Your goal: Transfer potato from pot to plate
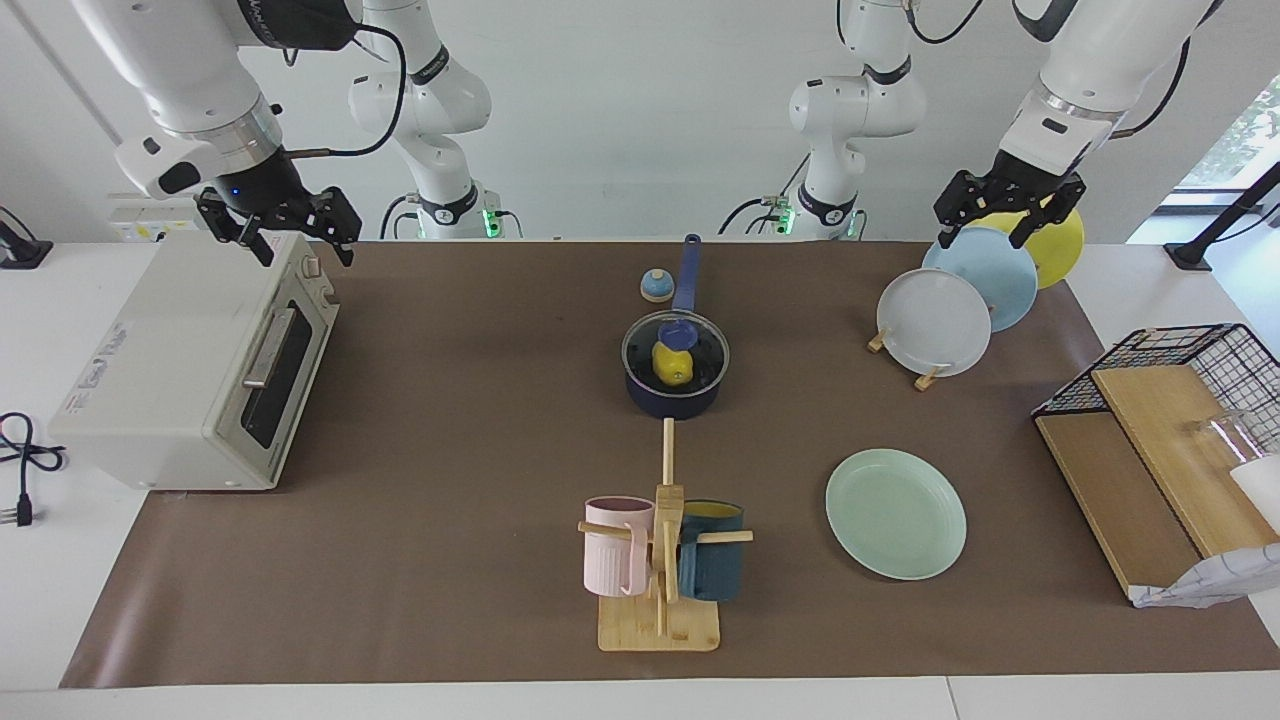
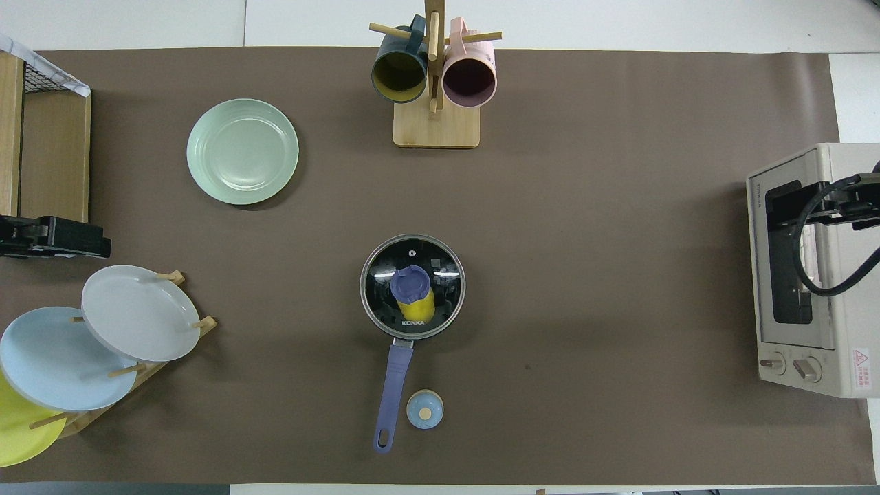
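The dark navy pot (image 1: 676, 398) stands mid-table, its long blue handle (image 2: 393, 381) pointing toward the robots. A glass lid with a blue knob (image 1: 678, 332) sits on it. Through the glass the yellow potato (image 1: 672, 366) shows inside the pot (image 2: 375, 302), partly hidden by the knob (image 2: 410, 282). The mint-green plate (image 1: 895, 513) lies bare, farther from the robots and toward the left arm's end of the table (image 2: 243, 151). My left gripper (image 1: 982, 240) hangs open over the plate rack. My right gripper (image 1: 305, 255) hangs open over the toaster oven.
A toaster oven (image 1: 190, 370) fills the right arm's end. A rack (image 1: 935, 320) holds grey-white, light blue and yellow plates. A mug tree (image 1: 660, 560) with pink and dark blue mugs stands farther out than the pot. A small blue round object (image 1: 657, 286) lies beside the handle. A wire basket (image 1: 1170, 420) sits at the left arm's end.
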`<control>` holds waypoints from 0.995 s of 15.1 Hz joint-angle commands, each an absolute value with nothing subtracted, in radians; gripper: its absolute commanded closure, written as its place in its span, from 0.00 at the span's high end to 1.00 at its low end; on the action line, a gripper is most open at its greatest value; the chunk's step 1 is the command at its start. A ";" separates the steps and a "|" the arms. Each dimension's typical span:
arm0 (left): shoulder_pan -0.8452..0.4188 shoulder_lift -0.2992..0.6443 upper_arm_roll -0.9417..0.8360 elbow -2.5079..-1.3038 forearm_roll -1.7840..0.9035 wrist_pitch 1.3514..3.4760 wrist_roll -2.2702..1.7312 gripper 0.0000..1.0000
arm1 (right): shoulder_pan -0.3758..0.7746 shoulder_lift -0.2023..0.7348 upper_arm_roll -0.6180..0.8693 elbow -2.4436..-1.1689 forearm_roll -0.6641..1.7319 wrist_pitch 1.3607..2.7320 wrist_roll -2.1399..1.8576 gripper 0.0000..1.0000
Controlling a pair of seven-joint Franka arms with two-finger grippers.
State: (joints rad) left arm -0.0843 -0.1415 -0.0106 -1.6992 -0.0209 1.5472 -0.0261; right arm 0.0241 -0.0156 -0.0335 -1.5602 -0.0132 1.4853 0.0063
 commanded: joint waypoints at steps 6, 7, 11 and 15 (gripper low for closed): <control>-0.074 -0.153 -0.015 -1.717 -0.032 1.568 -0.041 1.00 | 0.021 -0.035 -0.032 -1.583 0.002 1.500 0.001 1.00; -0.074 -0.153 -0.015 -1.717 -0.032 1.568 -0.043 1.00 | 0.021 -0.037 -0.032 -1.585 0.003 1.499 0.006 1.00; -0.083 -0.153 -0.017 -1.717 -0.032 1.568 -0.100 1.00 | 0.021 -0.034 0.014 -1.578 0.002 1.517 0.009 1.00; -0.084 -0.153 -0.017 -1.717 -0.032 1.568 -0.104 1.00 | 0.025 -0.014 0.038 -1.559 -0.003 1.494 0.021 1.00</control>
State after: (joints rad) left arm -0.0847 -0.1415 -0.0150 -1.6992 -0.0213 1.5482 -0.0844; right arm 0.0259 -0.0159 0.0206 -1.5609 -0.0127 1.4976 0.0085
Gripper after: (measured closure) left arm 0.000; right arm 0.000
